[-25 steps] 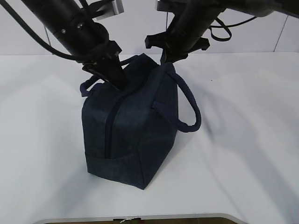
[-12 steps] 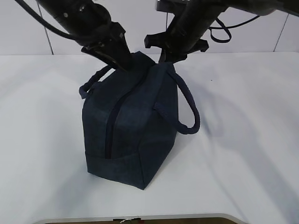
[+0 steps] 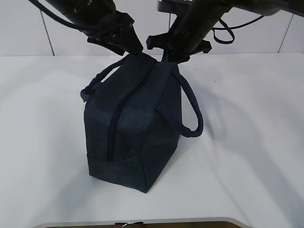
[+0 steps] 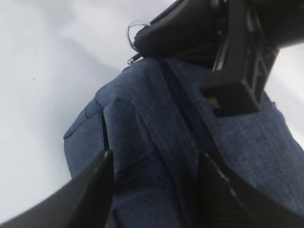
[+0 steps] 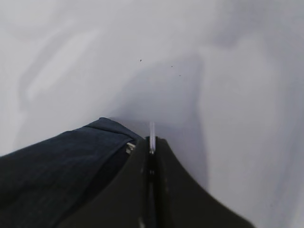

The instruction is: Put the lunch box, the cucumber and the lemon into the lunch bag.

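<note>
Navy fabric lunch bag (image 3: 135,126) stands zipped mid-table. Left gripper (image 3: 127,42) has lifted clear of its far top since a second ago, jaws apart, empty. Right gripper (image 5: 151,154) stays pinched shut on the metal ring pull (image 4: 134,34).

Worktop: I see a smooth white matte worktop (image 3: 247,142), rounded front edge.
Wall: pale grey panelled wall (image 3: 19,33) behind, thin dark seams.
Light: soft, diffuse shadows across the surface.
</note>
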